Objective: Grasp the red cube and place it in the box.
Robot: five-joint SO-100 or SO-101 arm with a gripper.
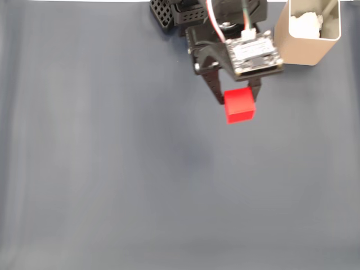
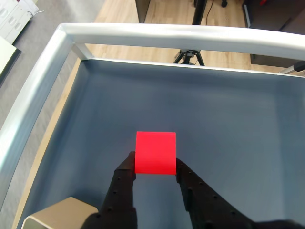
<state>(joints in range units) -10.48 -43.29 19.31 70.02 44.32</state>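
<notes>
The red cube [image 1: 240, 104] [image 2: 155, 152] is pinched between the two black fingers of my gripper [image 1: 238, 97] [image 2: 155, 167], which is shut on it. In the fixed view the cube hangs over the dark grey mat, below and left of the box. The beige box [image 1: 309, 35] stands at the top right corner of that view, with something white inside it. A corner of the box [image 2: 62, 213] shows at the bottom left of the wrist view, left of my fingers.
The dark grey mat [image 1: 112, 169] spreads wide to the left and below. A silver metal rail [image 2: 171, 36] frames the table's far and left edges in the wrist view, with wooden floor and a tripod base beyond.
</notes>
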